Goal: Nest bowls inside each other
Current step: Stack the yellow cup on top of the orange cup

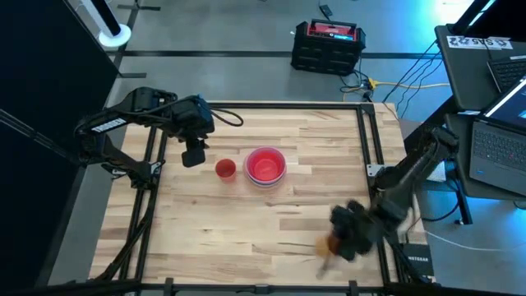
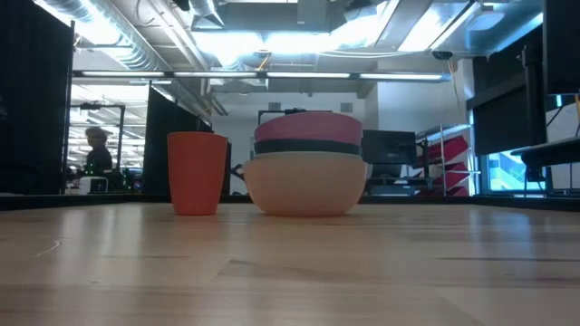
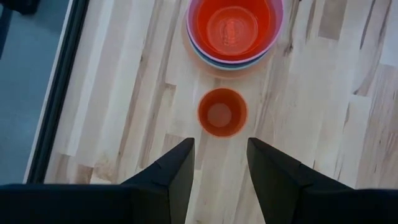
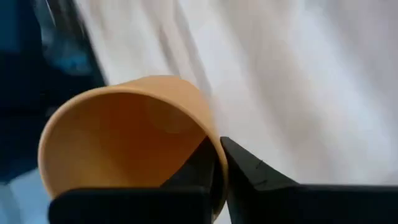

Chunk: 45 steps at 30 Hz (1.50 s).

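Your right tool (image 4: 219, 168) is closed on the wall of the orange cup (image 4: 124, 137), one finger inside and one outside just under the rim, near the front right corner of the surface (image 1: 271, 222). Expect the cup to be light, thin and smooth: a pinch on the wall is the sensible hold, but the plastic can flex and swivel between the pads, so carry it gently and keep it from tipping. The red cup (image 1: 225, 168) stands upright just beside the stack (image 1: 265, 165) at mid-surface, apart from it; your left tool (image 3: 221, 165) hovers over it with its fingers parted and nothing between them. That cup should handle the same way, taken by the rim wall. The right wrist view alone shows you the pinch; from overhead the right tool is a blur with only a speck of orange. The low view shows the stack's layers, white at the bottom, a dark band, pink on top, with neither tool in sight. The left wrist view looks down into the red bowl (image 3: 233, 28) that tops the stack.
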Each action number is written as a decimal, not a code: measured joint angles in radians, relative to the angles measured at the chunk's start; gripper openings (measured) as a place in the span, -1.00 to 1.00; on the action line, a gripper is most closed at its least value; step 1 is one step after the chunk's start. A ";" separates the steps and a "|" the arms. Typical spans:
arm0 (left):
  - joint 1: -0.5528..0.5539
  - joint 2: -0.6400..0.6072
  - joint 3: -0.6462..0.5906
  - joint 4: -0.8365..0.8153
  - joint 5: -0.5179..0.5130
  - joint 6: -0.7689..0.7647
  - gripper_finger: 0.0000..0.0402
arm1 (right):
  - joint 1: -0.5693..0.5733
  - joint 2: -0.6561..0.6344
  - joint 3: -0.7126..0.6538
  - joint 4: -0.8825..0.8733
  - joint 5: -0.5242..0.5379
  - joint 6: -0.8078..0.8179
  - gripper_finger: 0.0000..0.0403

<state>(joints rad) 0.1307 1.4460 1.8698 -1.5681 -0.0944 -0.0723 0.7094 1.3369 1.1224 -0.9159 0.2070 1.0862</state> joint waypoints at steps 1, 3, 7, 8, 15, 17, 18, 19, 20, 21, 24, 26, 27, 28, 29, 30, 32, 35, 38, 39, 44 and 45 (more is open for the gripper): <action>0.000 0.000 0.000 0.000 0.000 0.000 -0.33 | -0.076 0.000 0.036 -0.002 0.018 -0.106 -1.00; 0.000 0.000 0.000 0.000 0.000 0.000 -0.33 | -0.231 0.005 0.112 0.015 0.028 -0.327 -1.00; 0.000 0.000 0.000 -0.002 0.000 0.001 -0.33 | -0.505 0.078 0.267 0.087 -0.032 -0.698 -1.00; 0.000 0.000 0.000 -0.002 0.000 0.005 -0.33 | -0.556 0.109 0.310 0.101 -0.058 -0.759 -1.00; 0.020 -0.110 0.000 -0.002 -0.025 -0.045 -0.33 | -0.641 0.365 0.643 0.028 -0.121 -0.887 -1.00; 0.026 -0.144 0.000 -0.003 -0.033 -0.061 -0.33 | -0.663 0.438 0.739 0.006 -0.139 -0.923 -1.00; 0.029 -0.161 0.000 -0.003 -0.037 -0.069 -0.33 | -0.675 0.475 0.786 -0.005 -0.147 -0.941 -1.00; 0.032 -0.178 0.000 -0.003 -0.041 -0.077 -0.33 | -0.686 0.511 0.834 -0.016 -0.156 -0.958 -1.00; 0.035 -0.194 0.000 -0.003 -0.044 -0.085 -0.33 | -0.698 0.548 0.882 -0.026 -0.165 -0.976 -1.00; 0.038 -0.211 -0.001 -0.003 -0.048 -0.093 -0.33 | -0.709 0.585 0.929 -0.037 -0.173 -0.994 -1.00; 0.047 -0.262 -0.001 -0.003 -0.060 -0.116 -0.33 | -0.743 0.695 1.073 -0.070 -0.200 -1.047 -1.00; 0.054 -0.295 -0.001 -0.003 -0.067 -0.132 -0.33 | -0.766 0.768 1.168 -0.092 -0.217 -1.082 -1.00; 0.056 -0.313 -0.001 -0.003 -0.070 -0.145 -0.33 | -0.774 0.801 1.211 -0.105 -0.224 -1.095 -1.00; 0.060 -0.333 -0.001 -0.003 -0.071 -0.169 -0.33 | -0.774 0.824 1.234 -0.124 -0.224 -1.096 -1.00; 0.062 -0.351 -0.001 -0.003 -0.071 -0.189 -0.33 | -0.775 0.837 1.235 -0.122 -0.224 -1.096 -1.00; 0.064 -0.368 -0.001 -0.003 -0.071 -0.208 -0.33 | -0.776 0.841 1.224 -0.114 -0.224 -1.096 -1.00; 0.065 -0.397 -0.001 -0.003 -0.071 -0.238 -0.33 | -0.777 0.856 1.213 -0.123 -0.225 -1.096 -1.00; 0.065 -0.423 -0.001 -0.004 -0.071 -0.270 -0.33 | -0.777 0.872 1.213 -0.128 -0.225 -1.097 -1.00; 0.065 -0.439 -0.016 -0.003 -0.071 -0.285 -0.33 | -0.784 0.894 1.214 -0.126 -0.224 -1.101 -1.00; 0.065 -0.440 -0.025 -0.004 -0.071 -0.287 -0.33 | -0.784 0.900 1.214 -0.125 -0.225 -1.102 -1.00; 0.065 -0.444 -0.069 -0.004 -0.070 -0.282 -0.33 | -0.784 0.929 1.214 -0.123 -0.228 -1.107 -1.00; 0.065 -0.445 -0.078 -0.004 -0.070 -0.282 -0.33 | -0.784 0.935 1.214 -0.122 -0.229 -1.108 -1.00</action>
<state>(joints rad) 0.1955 1.0011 1.7923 -1.5717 -0.1647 -0.3538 -0.0744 2.2717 2.3362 -1.0383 -0.0220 -0.0221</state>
